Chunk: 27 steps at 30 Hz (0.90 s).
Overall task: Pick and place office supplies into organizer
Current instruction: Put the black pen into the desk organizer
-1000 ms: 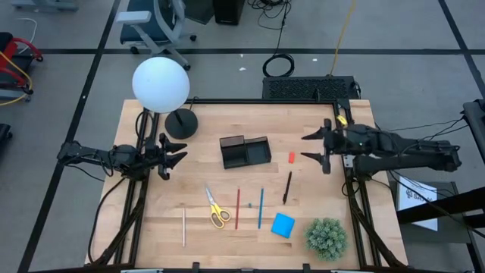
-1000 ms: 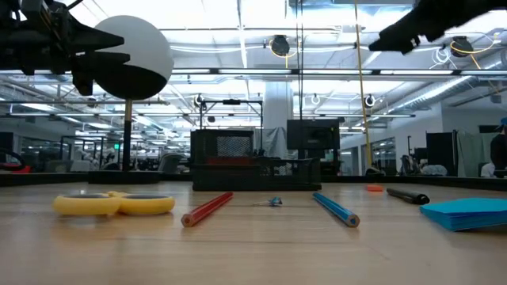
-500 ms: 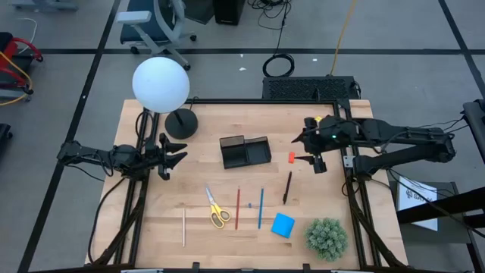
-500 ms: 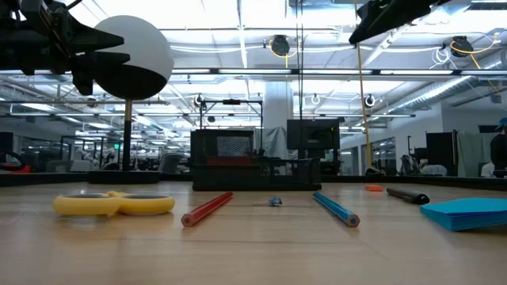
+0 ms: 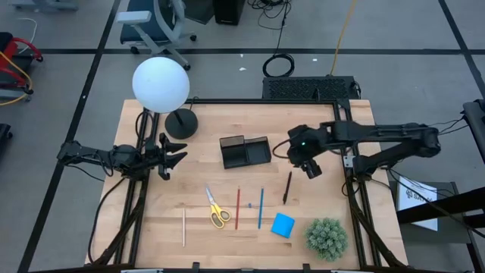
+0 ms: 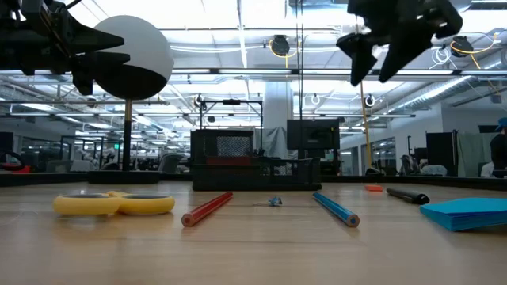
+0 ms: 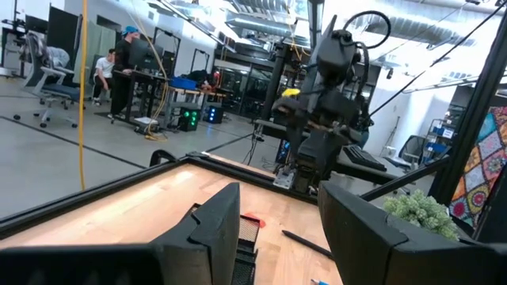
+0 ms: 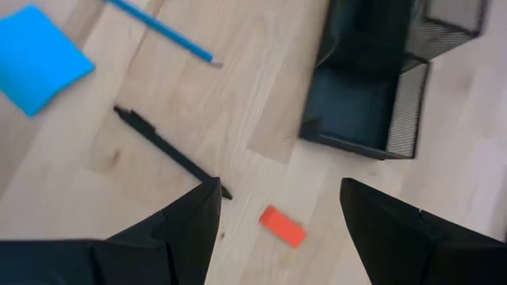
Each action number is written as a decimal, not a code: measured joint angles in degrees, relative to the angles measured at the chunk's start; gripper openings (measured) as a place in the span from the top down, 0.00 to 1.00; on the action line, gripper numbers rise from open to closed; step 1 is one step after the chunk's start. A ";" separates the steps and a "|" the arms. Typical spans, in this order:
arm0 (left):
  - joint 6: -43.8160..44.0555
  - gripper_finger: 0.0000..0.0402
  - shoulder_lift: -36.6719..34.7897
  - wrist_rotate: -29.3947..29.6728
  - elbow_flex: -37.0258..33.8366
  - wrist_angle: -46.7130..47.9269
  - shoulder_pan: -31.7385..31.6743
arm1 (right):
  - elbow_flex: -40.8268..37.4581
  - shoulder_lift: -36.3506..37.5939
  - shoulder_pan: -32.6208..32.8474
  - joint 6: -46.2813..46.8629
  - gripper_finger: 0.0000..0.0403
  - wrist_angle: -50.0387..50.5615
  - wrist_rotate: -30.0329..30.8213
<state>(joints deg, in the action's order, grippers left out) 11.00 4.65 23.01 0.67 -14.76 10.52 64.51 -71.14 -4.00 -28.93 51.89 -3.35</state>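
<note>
High view. A pale wooden desk (image 5: 204,239) carries a black mesh organizer (image 5: 245,152) of rectangular compartments at its centre. At 6 o'clock of the organizer, in a row, lie a pale wooden pencil (image 5: 183,227), yellow-handled scissors (image 5: 216,208), a red pencil (image 5: 237,208), a blue pencil (image 5: 261,208) and a square blue notepad (image 5: 283,225); a slim black pen (image 5: 287,187) lies at 5 o'clock. A green spiky plant ball (image 5: 326,236) lies at the 5 o'clock corner of the desk, and a lamp with a white globe (image 5: 161,84) on a round black base (image 5: 182,123) at 10 o'clock. The right gripper (image 5: 298,156) hangs just at 3 o'clock of the organizer, jaws spread and holding nothing. The left gripper (image 5: 176,155) waits at 9 o'clock, jaws likewise apart and empty.

Low view. The scissors (image 6: 113,204), red pencil (image 6: 207,209), blue pencil (image 6: 335,209), notepad (image 6: 467,214) and pen (image 6: 408,195) lie flat in front of the organizer (image 6: 255,169). A small red eraser (image 6: 374,188) lies beyond the pen.

Left wrist view. The red eraser (image 7: 252,219) lies beside the organizer's mesh wall (image 7: 248,231).

Right wrist view. Between the dark fingers (image 8: 190,229) lies the block-shaped eraser (image 8: 283,226), near the smooth black pen (image 8: 170,152) and the mesh organizer (image 8: 372,87).
</note>
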 joint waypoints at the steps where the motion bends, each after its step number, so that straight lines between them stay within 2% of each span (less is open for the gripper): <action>1: 0.00 0.58 0.00 0.02 0.00 -0.02 0.00 | 0.00 -0.79 0.14 -0.82 0.37 0.21 0.01; 13: -0.34 0.58 0.02 0.04 0.00 0.03 0.00 | 0.02 -8.89 4.82 -7.76 0.37 0.25 0.65; 19: -0.37 0.58 0.00 0.06 0.00 0.05 0.00 | 0.04 -13.16 9.43 -11.42 0.37 0.06 7.60; 27: -0.35 0.58 0.00 0.06 0.00 0.21 0.00 | 0.04 -16.68 13.89 -15.77 0.37 -0.16 9.42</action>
<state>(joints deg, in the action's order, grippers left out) 10.66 4.64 23.07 0.67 -14.55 10.52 64.55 -87.82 9.89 -44.70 51.72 6.08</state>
